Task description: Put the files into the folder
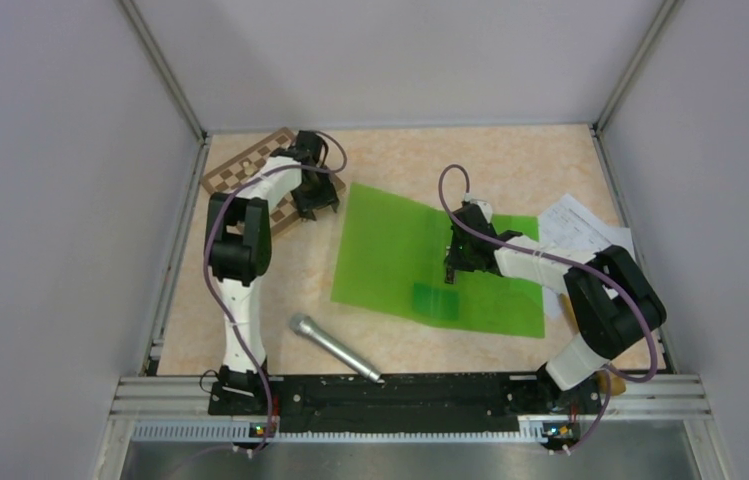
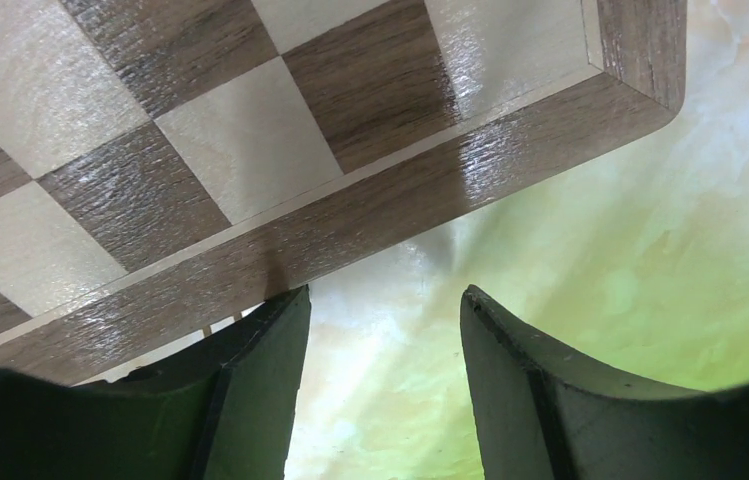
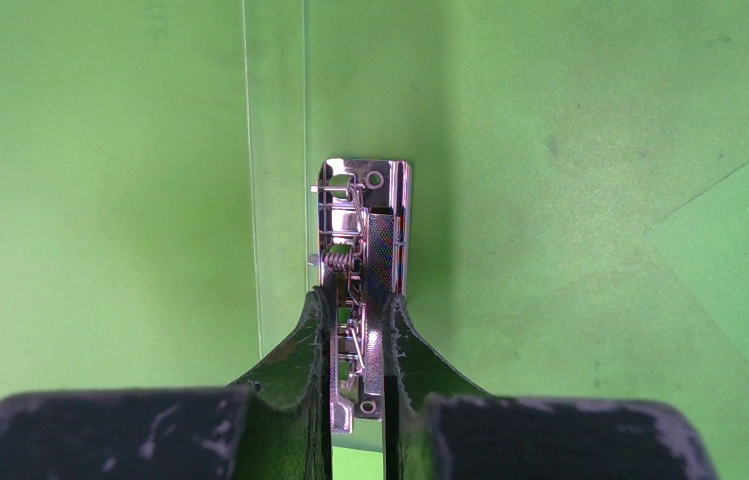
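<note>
The right gripper (image 3: 360, 305) pinches the shiny metal clip (image 3: 365, 215) of the flat green translucent plastic folder (image 1: 395, 250), mid-table; white printed paper files (image 1: 575, 225) lie just right. The left gripper (image 2: 385, 310) stands open, empty, by the brown checkered board (image 2: 250, 150).

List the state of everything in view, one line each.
folder, open, lying flat on the table.
files, lying outside the folder.
right gripper, shut on metal clip.
metal clip, pinched, inside the folder.
left gripper, open, empty, at checkered board edge.
microphone, lying on table.
</note>
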